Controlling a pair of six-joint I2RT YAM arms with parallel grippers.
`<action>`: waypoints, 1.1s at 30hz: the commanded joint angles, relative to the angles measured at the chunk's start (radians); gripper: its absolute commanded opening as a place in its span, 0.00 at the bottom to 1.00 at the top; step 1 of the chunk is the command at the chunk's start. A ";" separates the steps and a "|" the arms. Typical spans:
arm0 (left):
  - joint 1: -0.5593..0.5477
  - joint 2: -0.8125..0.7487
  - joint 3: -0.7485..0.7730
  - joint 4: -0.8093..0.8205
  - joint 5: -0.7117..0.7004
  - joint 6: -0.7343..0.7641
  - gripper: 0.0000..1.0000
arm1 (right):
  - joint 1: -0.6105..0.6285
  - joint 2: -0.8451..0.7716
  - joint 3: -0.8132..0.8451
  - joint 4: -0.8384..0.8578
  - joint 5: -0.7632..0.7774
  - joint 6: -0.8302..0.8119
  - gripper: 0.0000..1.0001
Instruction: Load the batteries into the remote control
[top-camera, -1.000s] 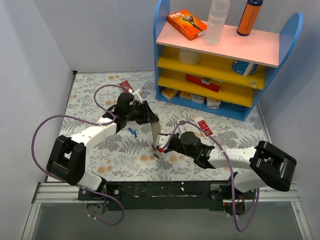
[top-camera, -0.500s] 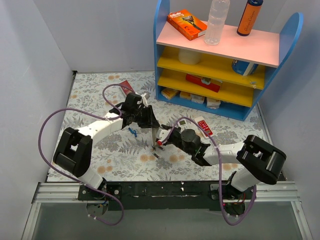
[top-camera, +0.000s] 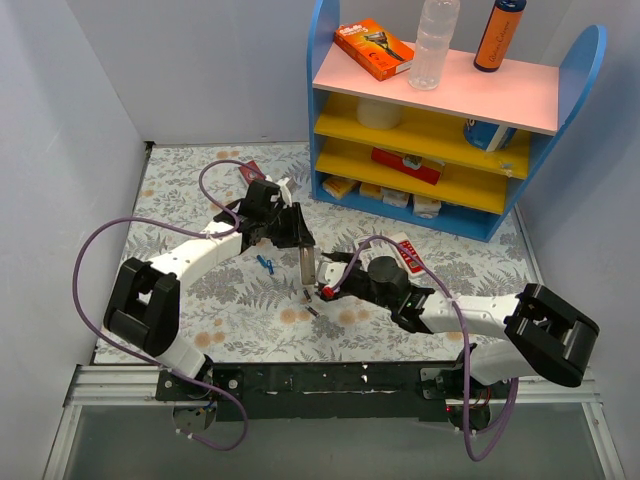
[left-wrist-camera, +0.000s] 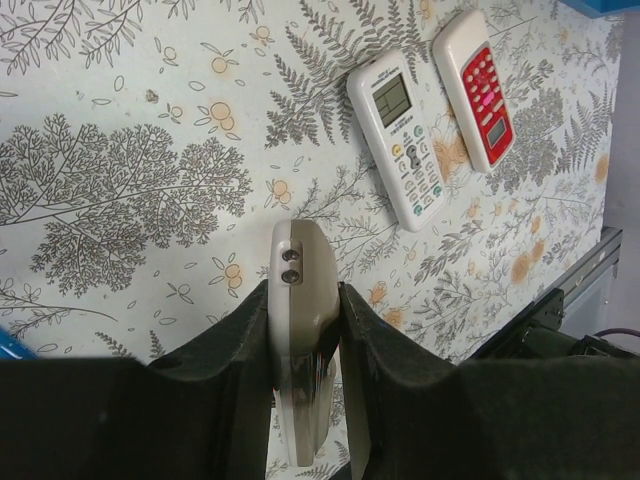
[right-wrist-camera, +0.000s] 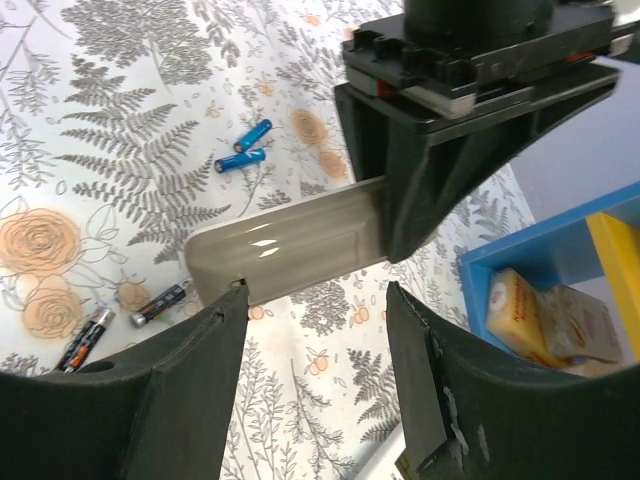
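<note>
My left jaws are clamped on the slim, pale grey-white plastic remote control (left-wrist-camera: 298, 255), with a black finger (left-wrist-camera: 250, 340) on each broad face. It hangs above the flower-printed desk (left-wrist-camera: 130, 180), its free end lowest. My right jaws stand wide open with nothing between them. One fingertip (right-wrist-camera: 232, 300) sits just beside the remote's rounded lower corner, and I cannot tell whether they touch.

Thin dark batteries with metal ends (right-wrist-camera: 158, 302) lie on the desk near that end, with two small blue cylinders (right-wrist-camera: 243, 147) farther off. Bare desk spreads out on one side of the held remote. On the other side, a white grey-keyed remote (left-wrist-camera: 397, 130) and a red-faced remote (left-wrist-camera: 480, 90) lie side by side, apart from each other, towards the desk's edge. A blue-and-yellow shelf unit (top-camera: 500, 225) closes off the far right corner.
</note>
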 joint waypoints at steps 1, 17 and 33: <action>0.005 -0.080 -0.017 0.049 0.022 0.010 0.00 | 0.000 -0.023 0.019 -0.049 -0.063 0.028 0.65; 0.005 -0.106 -0.039 0.081 0.077 -0.010 0.00 | 0.000 0.008 0.050 -0.026 -0.039 0.035 0.59; 0.004 -0.123 -0.045 0.095 0.111 -0.016 0.00 | 0.000 0.051 0.076 -0.011 -0.010 0.030 0.59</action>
